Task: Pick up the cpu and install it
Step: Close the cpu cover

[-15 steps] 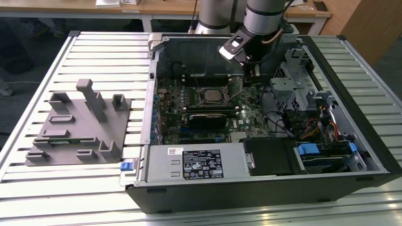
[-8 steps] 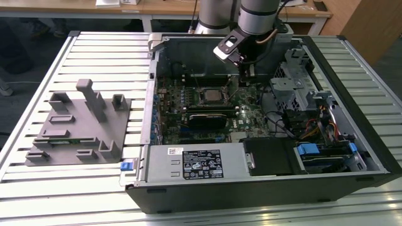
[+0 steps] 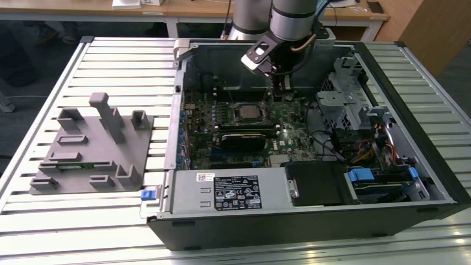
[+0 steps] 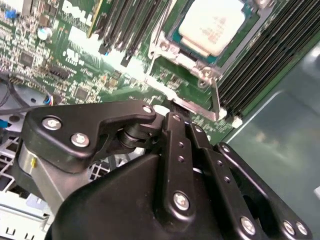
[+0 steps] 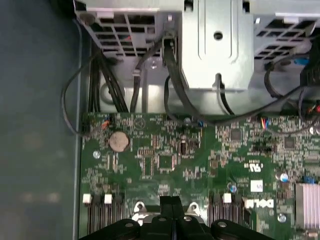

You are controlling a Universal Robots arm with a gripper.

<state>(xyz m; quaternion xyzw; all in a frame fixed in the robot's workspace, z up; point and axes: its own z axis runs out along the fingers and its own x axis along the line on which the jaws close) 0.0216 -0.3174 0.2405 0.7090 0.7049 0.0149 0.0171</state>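
Note:
The cpu (image 3: 247,112) lies flat in the motherboard socket inside the open computer case (image 3: 412,72), its silvery-white top (image 4: 212,27) facing up inside the metal socket frame. My gripper (image 3: 281,84) hangs over the board just beyond the socket, toward the exterior view's right. In both wrist views the black fingers (image 5: 171,201) are pressed together with nothing visible between them. The fingertips (image 4: 172,118) sit close to the socket's metal lever (image 4: 216,98), a short way off the cpu.
A grey fixture block (image 3: 96,146) with upright posts rests on the slatted table at the exterior view's left. Inside the case are memory slots (image 4: 260,55), a black module (image 3: 246,141), a drive cage (image 5: 215,45) and loose cables (image 5: 135,75).

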